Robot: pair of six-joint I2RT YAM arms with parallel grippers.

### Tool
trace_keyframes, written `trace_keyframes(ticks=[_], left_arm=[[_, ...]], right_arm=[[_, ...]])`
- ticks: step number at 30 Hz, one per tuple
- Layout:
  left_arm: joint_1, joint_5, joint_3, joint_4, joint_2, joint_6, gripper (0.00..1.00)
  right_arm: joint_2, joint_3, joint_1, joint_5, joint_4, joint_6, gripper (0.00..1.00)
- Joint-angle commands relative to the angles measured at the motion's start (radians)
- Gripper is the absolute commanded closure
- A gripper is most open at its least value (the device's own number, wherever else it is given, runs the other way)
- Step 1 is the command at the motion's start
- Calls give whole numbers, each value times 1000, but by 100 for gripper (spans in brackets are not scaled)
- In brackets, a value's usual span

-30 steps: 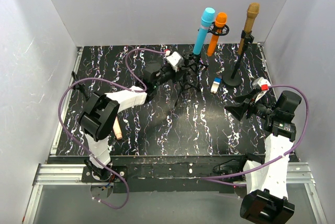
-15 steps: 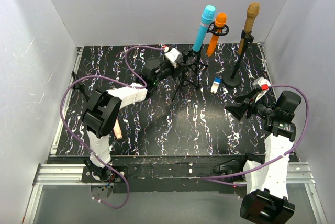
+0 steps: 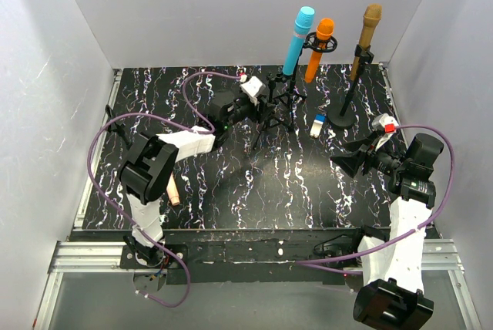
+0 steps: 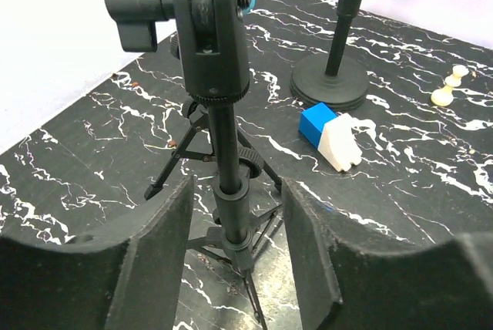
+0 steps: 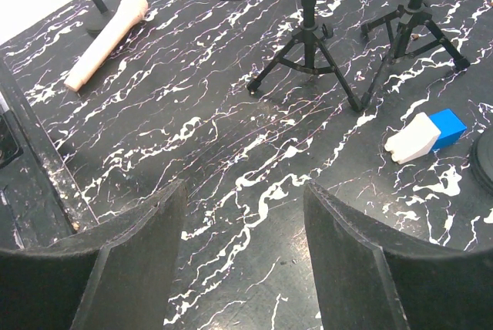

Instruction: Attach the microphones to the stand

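your left hand [image 4: 236, 181] is released: its fingers [image 4: 158, 253] stand on either side of the pole of the tripod stand [image 4: 225, 153], with a gap showing on both sides, so nothing is grasped. the light blue microphone [image 3: 298, 39] and the orange microphone [image 3: 320, 49] stand upright in holders just behind and to the right of that tripod stand. further right of it, the gold microphone [image 3: 368, 28] sits upright on the round-base stand [image 3: 343, 119]. the blue-and-white block [image 4: 331, 133] lies on the worktop [image 3: 293, 191] between the tripod stand and the round-base stand. the pale pink microphone [image 5: 108, 37] lies flat on the worktop, well away to the near left of the tripod stand, close beside your left arm and not on any stand. your right hand [image 5: 245, 187] is released too, hanging spread over bare worktop to the near right of the tripod stand, with nothing between its fingers.
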Motion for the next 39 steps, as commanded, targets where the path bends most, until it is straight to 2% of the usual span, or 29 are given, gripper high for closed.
trace_keyframes(ticks=[1,3,6,9,18,22,26,29,34,39], left_arm=[[6,-19,-16,-5,-117,-3,46],[6,-29,-36,-3,-146,-14,38],[6,-84,-74,-9,-214,-60,18],[8,-108,-84,-106,-310,-129,2],[14,-170,4,-857,-606,-354,2],[19,-282,-90,-1037,-806,-431,2],[28,-535,-194,-1170,-1010,-492,2],[42,-646,-261,-1213,-1084,-530,2],[86,-730,-268,-1262,-1013,-528,2],[98,-908,-275,-1270,-964,-491,3]], right_arm=[[-6,6,-7,-20,23,6,31],[-7,6,-10,-19,23,6,31],[-10,6,-11,-17,23,6,31],[-12,8,-13,-19,22,6,31],[-21,17,-13,-28,6,6,31],[-21,20,-13,-45,8,8,31],[-21,20,-13,-56,11,14,31],[-21,18,-13,-57,12,17,31],[-24,14,-11,-56,15,18,30],[-27,15,-13,-56,15,18,31]])
